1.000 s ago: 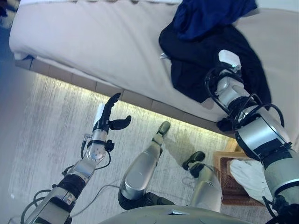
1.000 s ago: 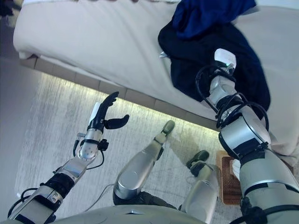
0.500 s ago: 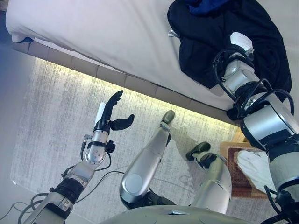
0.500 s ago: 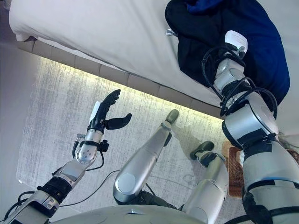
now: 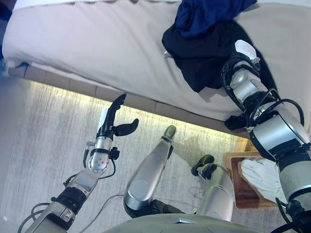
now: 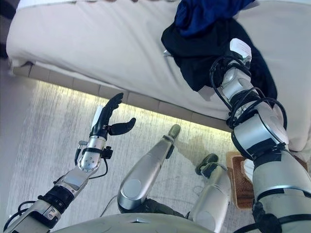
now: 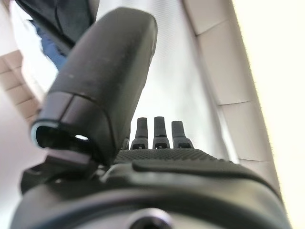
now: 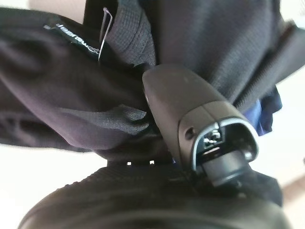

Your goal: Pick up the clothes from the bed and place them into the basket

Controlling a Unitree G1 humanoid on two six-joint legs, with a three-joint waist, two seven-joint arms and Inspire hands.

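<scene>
- Two garments lie on the bed [image 5: 97,53]: a black garment [image 5: 204,58] spread over the mattress near its front edge, and a blue garment [image 5: 204,17] heaped partly on top of it at the far side.
- The basket [image 5: 240,187] stands on the floor below the bed, on the robot's right, and already holds something white [image 5: 262,177]. So part of the job looks done, while both dark pieces remain on the bed.
- The right hand [image 8: 190,119] is down in the black garment. Its wrist view shows the thumb pressed against bunched black fabric, with folds gathered round it; the fingers are buried in the cloth, so whether they are closed on it cannot be told.
- In the eye views only the right wrist and forearm show above the cloth, and the garment rests on the mattress, not lifted.
- The left hand [image 5: 114,119] hangs over the floor, well apart from the bed and basket, its fingers straight, its thumb out to the side, holding nothing.
- Judged from this, the step in hand is the grasp of the black garment; the lift and the carry to the basket are left, then the same for the blue garment.
</scene>
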